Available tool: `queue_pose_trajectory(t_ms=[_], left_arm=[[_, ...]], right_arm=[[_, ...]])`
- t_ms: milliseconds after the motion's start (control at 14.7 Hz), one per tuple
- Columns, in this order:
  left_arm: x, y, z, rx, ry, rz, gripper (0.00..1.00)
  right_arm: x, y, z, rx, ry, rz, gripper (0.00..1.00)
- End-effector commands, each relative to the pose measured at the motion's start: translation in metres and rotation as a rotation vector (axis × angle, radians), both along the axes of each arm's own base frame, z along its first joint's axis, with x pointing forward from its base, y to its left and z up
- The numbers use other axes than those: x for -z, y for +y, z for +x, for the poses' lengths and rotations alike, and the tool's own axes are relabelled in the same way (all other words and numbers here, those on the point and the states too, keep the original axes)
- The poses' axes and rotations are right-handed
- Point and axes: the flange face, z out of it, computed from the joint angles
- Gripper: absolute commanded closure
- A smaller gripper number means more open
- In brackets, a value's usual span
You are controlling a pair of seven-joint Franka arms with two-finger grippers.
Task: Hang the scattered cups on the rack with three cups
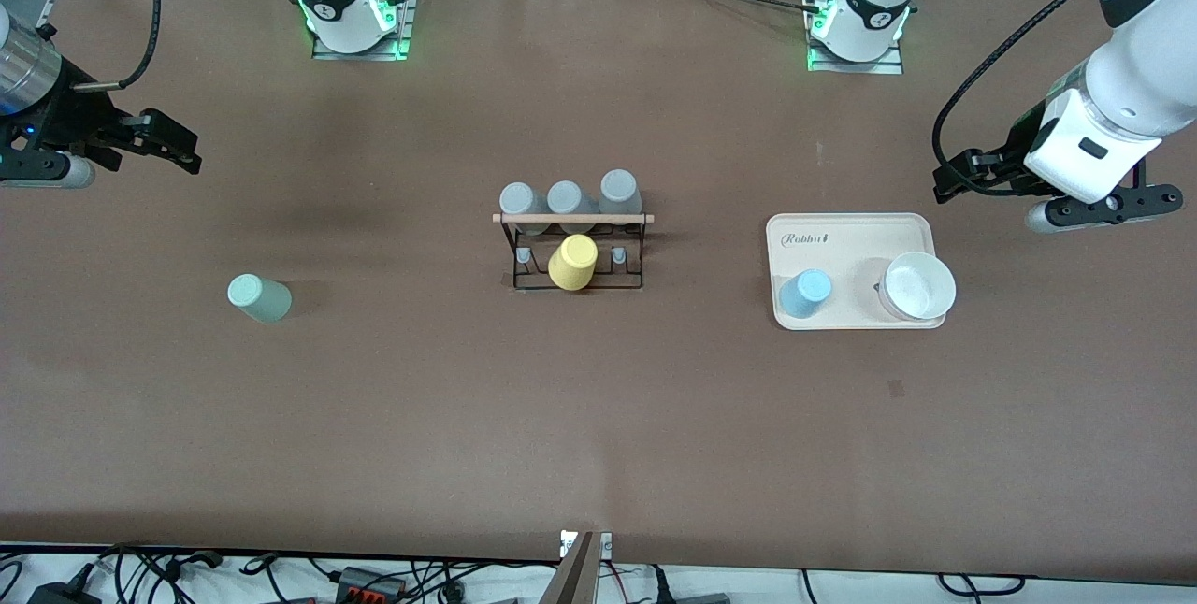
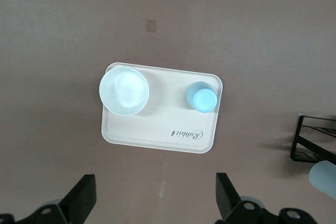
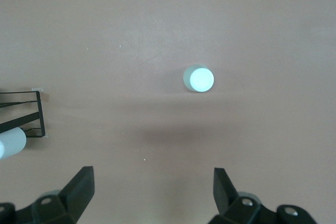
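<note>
- The rack (image 1: 572, 253), a black wire frame with a light wooden rod across its top, stands at the middle of the brown table (image 1: 598, 417); the rod's long axis runs from one arm's end of the table toward the other.
- Four cups sit upside down on the rack: three grey cups (image 1: 567, 199) in a row farther from the front camera than the rod, and one yellow cup (image 1: 572, 263) nearer than it. Two bare pegs flank the yellow cup.
- One mint-green cup (image 1: 259, 297) stands bottom up on the table, well apart from the rack toward the right arm's end.
- One light blue cup (image 1: 805, 294) stands bottom up on the cream tray (image 1: 846, 232), toward the left arm's end from the rack. The tray's printing reads "Rabbit".
- One white bowl (image 1: 919, 286) sits mouth up on the tray beside the blue cup.
- The left gripper (image 2: 155, 200) hangs above the table beside the tray, fingers spread wide and empty.
- The right gripper (image 3: 153, 198) hangs above the table near the mint-green cup, fingers spread wide and empty.
</note>
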Motion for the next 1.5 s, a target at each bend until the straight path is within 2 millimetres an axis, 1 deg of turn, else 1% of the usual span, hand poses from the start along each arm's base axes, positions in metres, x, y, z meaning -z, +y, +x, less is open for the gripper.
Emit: queue_pose_trajectory(t_ms=[0,68,205,409,477,545,614,682,750,886,1023,1091,1227,1295,1432], left_arm=[[-0.006,0.0,-0.001,0.007,-0.005,0.014,0.0],[-0.006,0.001,-0.001,0.006,-0.005,0.012,0.0],[-0.005,0.002,0.0,0.004,-0.002,0.012,0.0],[0.032,-0.001,0.016,0.01,0.052,0.003,0.0],[0.053,-0.004,0.027,0.014,0.067,-0.008,0.0],[0.08,-0.006,0.042,0.017,0.084,-0.018,0.0],[0.099,-0.013,0.054,0.028,0.085,-0.029,0.0],[0.123,-0.02,0.065,0.036,0.086,-0.038,0.0],[0.144,-0.028,0.072,0.049,0.081,-0.036,0.0],[0.191,-0.048,0.079,0.097,0.103,-0.004,0.0],[0.237,-0.066,0.08,0.141,0.132,0.019,0.0],[0.262,-0.071,0.079,0.14,0.15,0.018,0.0],[0.29,-0.071,0.075,0.139,0.136,0.005,0.0],[0.299,-0.072,0.07,0.14,0.132,0.003,0.0],[0.303,-0.073,0.067,0.136,0.135,0.005,0.0]], right_arm=[[-0.005,-0.008,0.003,-0.009,0.005,-0.003,0.0],[-0.012,-0.002,0.004,-0.021,0.001,-0.005,0.0],[-0.011,-0.002,0.005,-0.015,0.002,-0.007,0.0],[-0.009,-0.004,0.004,-0.01,0.009,-0.007,0.0],[-0.01,-0.004,0.004,0.001,0.008,0.0,0.0],[-0.01,-0.004,0.004,0.001,0.008,0.002,0.0],[-0.01,-0.004,0.003,0.002,0.01,0.0,0.0],[-0.011,-0.003,0.002,-0.004,0.006,-0.008,0.0],[-0.011,-0.005,0.002,-0.01,0.006,-0.011,0.0],[-0.005,-0.005,0.006,-0.015,0.011,-0.01,0.0],[0.008,-0.006,0.011,-0.014,0.035,-0.009,0.0],[0.014,-0.008,0.014,-0.011,0.046,-0.008,0.0],[0.024,-0.008,0.019,-0.011,0.06,-0.012,0.0],[0.028,-0.01,0.021,-0.013,0.065,-0.025,0.0],[0.041,-0.01,0.026,-0.015,0.087,-0.03,0.0]])
